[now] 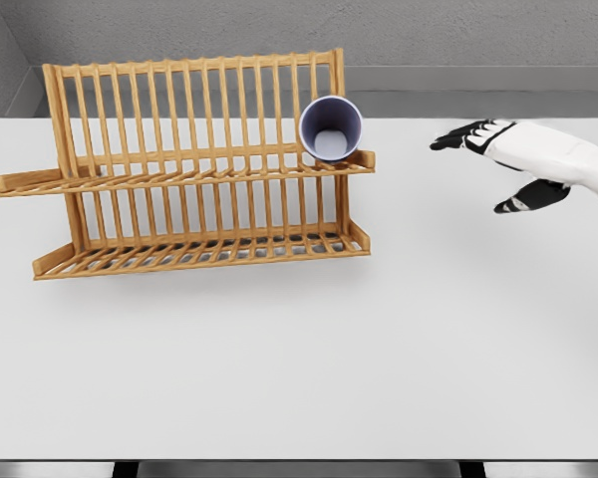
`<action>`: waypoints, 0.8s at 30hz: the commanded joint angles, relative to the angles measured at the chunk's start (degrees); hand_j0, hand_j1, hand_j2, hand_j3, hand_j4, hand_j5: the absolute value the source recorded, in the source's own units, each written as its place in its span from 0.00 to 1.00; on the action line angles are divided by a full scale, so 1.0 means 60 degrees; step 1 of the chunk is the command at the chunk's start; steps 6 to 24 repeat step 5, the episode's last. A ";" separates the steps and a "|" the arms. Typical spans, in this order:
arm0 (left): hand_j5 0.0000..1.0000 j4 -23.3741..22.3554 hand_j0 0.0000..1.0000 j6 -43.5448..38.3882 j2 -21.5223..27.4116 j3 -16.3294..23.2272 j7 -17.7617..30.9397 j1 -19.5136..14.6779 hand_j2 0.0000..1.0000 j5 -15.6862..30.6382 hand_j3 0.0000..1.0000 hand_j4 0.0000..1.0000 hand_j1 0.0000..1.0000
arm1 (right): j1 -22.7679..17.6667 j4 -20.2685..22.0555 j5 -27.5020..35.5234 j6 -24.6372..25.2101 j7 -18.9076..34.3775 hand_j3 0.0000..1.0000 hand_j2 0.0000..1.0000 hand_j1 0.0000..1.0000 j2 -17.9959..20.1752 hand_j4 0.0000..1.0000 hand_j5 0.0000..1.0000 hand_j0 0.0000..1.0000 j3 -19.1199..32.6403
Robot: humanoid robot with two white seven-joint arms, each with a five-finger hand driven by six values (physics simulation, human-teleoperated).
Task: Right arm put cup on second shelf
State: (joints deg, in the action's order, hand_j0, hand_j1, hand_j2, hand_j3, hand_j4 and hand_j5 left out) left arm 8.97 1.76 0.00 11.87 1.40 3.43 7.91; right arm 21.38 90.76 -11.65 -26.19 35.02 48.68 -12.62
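On the left stands the wooden rack on the white table, two tiers of slats. At the right end of its upper shelf sits the cup, standing upright, mouth up, seemingly against the uprights, though exactly how it rests is hard to tell. Well to the right, the right hand hovers apart from it, fingers spread, holding nothing. Looks like the placing is done; what's left is pulling the arm clear without nudging the rack.
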 commanded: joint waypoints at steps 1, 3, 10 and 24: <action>1.00 -0.0001 1.00 0.0000 0.0001 -0.0002 0.0000 -0.0015 1.00 0.0000 1.00 1.00 1.00 | -0.0558 -0.0288 0.0008 -0.0629 -0.0004 1.00 1.00 1.00 0.0119 1.00 1.00 1.00 0.2777; 1.00 -0.0001 1.00 0.0000 0.0001 -0.0002 0.0000 0.0000 1.00 0.0000 1.00 1.00 1.00 | -0.1131 -0.1049 0.0008 -0.1347 -0.0004 1.00 1.00 1.00 0.0090 1.00 1.00 1.00 0.2983; 1.00 -0.0001 1.00 0.0000 0.0001 -0.0002 0.0000 -0.0015 1.00 0.0000 1.00 1.00 1.00 | -0.1204 -0.1680 -0.0065 -0.1468 -0.0004 1.00 1.00 1.00 0.0075 1.00 1.00 1.00 0.2939; 1.00 -0.0001 1.00 0.0000 0.0001 -0.0002 0.0000 -0.0015 1.00 0.0000 1.00 1.00 1.00 | -0.1204 -0.1680 -0.0065 -0.1468 -0.0004 1.00 1.00 1.00 0.0075 1.00 1.00 1.00 0.2939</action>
